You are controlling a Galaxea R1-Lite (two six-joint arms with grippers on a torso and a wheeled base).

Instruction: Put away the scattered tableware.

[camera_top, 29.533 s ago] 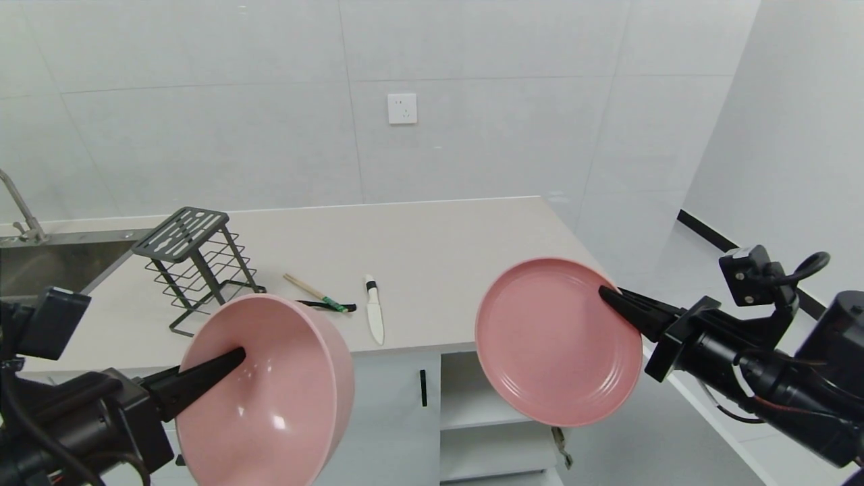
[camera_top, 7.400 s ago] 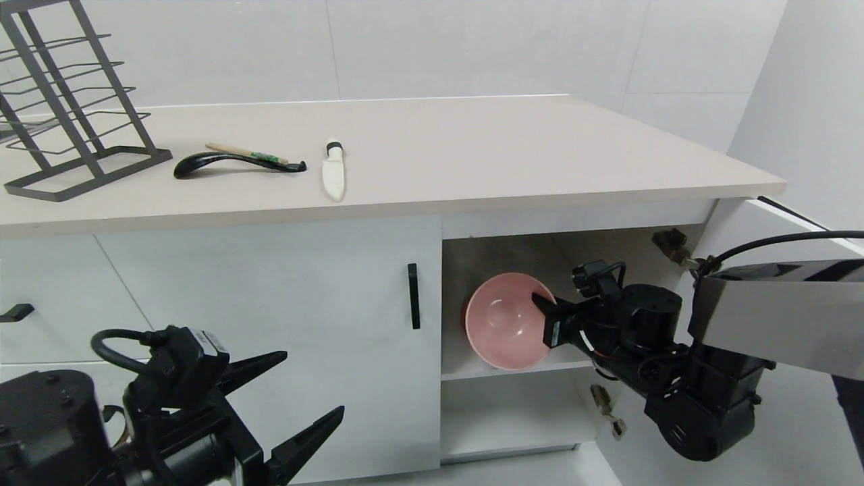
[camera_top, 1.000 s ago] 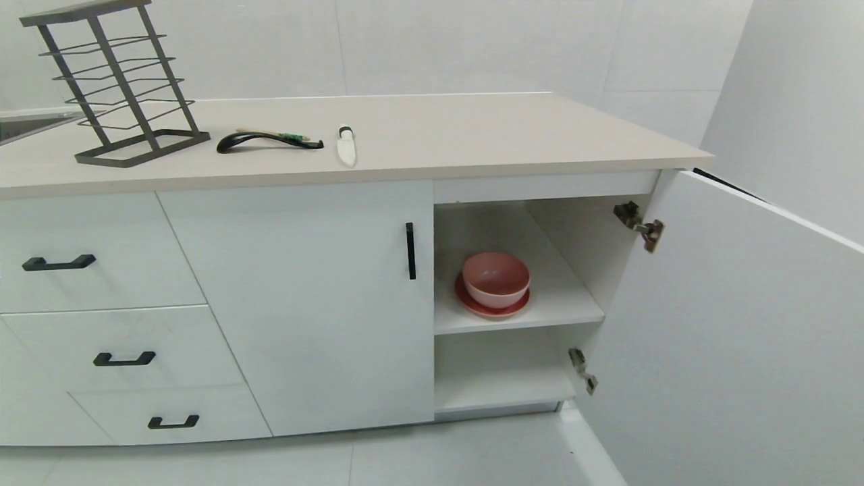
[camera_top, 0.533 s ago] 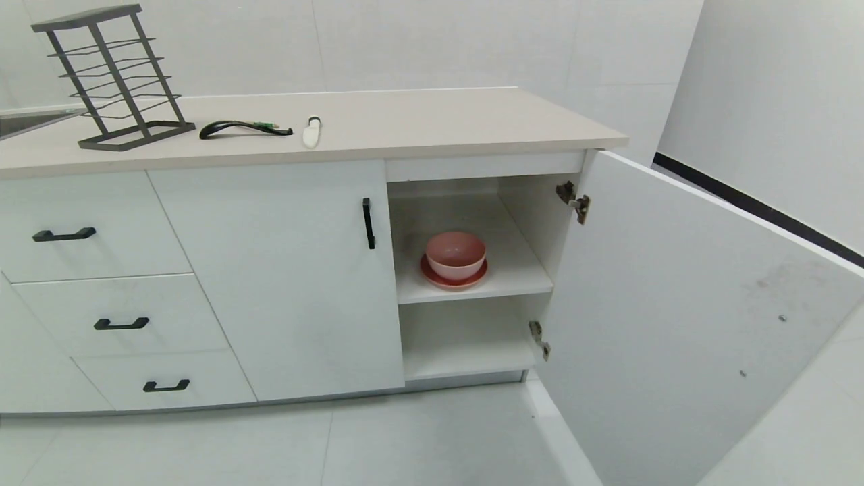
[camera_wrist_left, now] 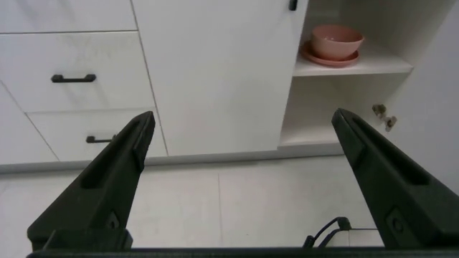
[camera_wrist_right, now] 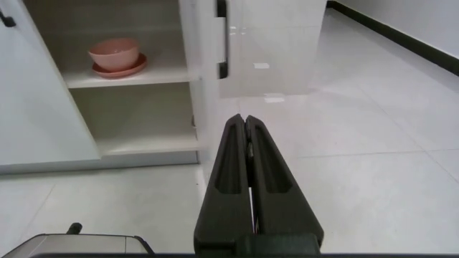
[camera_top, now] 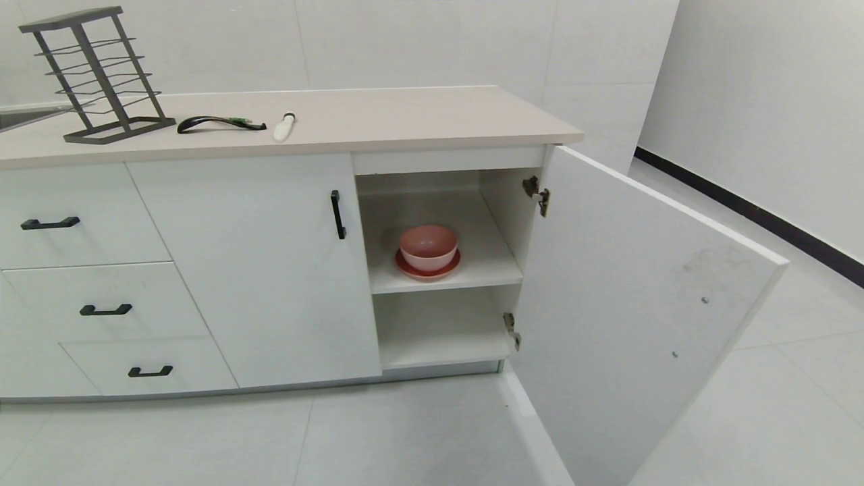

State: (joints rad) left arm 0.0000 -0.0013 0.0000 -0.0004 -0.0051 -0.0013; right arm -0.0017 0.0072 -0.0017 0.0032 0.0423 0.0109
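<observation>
The pink bowl (camera_top: 428, 244) stands upright on the pink plate (camera_top: 428, 273). The pair is stacked on the upper shelf (camera_top: 489, 270) of the open cupboard, just right of centre in the head view. A lower shelf (camera_top: 445, 337) lies beneath. The cupboard door (camera_top: 628, 304) is swung wide out across the right and lower right of the frame, with both hinges showing. Left of the opening the neighbouring door (camera_top: 250, 270) is closed, with its black handle (camera_top: 337, 214) at the edge nearest the opening. Three drawers (camera_top: 81, 223) fill the left side.

On the worktop (camera_top: 418, 118), toward the upper left, lies a white knife (camera_top: 284, 127). A black spoon (camera_top: 206, 122) lies just to its left, with green-banded chopsticks (camera_top: 239, 121) close against the spoon's handle; they are too small to see clearly. A dark wire rack (camera_top: 94, 74) stands in the upper left corner, with a sink's edge (camera_top: 20, 118) at the far left.

The left gripper (camera_wrist_left: 244, 118) hangs over the floor (camera_wrist_right: 358, 143), facing the drawers and cupboard. Its jaws are spread wide and hold nothing. The right gripper (camera_wrist_right: 246, 120) is low beside the open door's edge, with its jaws pressed together and nothing between them.
</observation>
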